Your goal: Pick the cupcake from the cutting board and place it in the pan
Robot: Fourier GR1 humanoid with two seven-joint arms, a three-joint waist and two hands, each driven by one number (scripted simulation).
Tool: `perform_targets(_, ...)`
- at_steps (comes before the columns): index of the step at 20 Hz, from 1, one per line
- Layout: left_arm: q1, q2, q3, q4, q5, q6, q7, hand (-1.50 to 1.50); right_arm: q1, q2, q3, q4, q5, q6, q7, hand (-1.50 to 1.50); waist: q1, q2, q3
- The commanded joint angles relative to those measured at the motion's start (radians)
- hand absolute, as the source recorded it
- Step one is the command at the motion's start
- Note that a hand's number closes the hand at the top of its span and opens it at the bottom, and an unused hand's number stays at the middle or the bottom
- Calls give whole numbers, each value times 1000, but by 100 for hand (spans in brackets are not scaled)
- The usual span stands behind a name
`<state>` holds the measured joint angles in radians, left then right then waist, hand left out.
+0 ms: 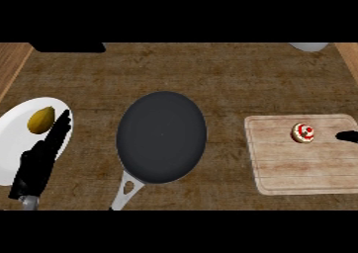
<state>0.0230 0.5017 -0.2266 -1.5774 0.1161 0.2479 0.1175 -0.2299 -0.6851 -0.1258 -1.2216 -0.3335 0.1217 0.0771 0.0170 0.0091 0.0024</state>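
A small cupcake [304, 133] with white frosting and red bits lies on the pale wooden cutting board [306, 168], toward the board's upper middle. The dark round pan [161, 136] sits in the middle of the counter, its metal handle pointing down-left. Only the fingertips of my right hand [352, 136] show at the right edge, a short way right of the cupcake and not touching it. My left hand [42, 158] rests at the lower left with straight fingers pointing up, over the white plate.
A white plate [10, 143] at the left carries a yellow-green fruit [40, 120]. A black object [68, 47] sits at the top left and a white vessel [309, 47] at the top right. Lighter wooden strips border the counter on both sides.
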Motion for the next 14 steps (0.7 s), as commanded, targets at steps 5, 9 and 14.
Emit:
perform_targets(5, -3, -27, -18, 21, -36, -1, -37, 0, -68, -232, 98, 198, 224, 254, -178, -150, 17, 1, -1)
perform_targets(9, -11, -76, -52, 10, -47, 12, 7, 0, -213, -263, 179, 225, 273, 383, -112, -150, 20, -1, -2)
perform_targets(14, -52, -47, -1, 34, -31, -25, 32, 0, -353, -259, 237, 314, 315, 574, -154, -150, 19, 0, -2)
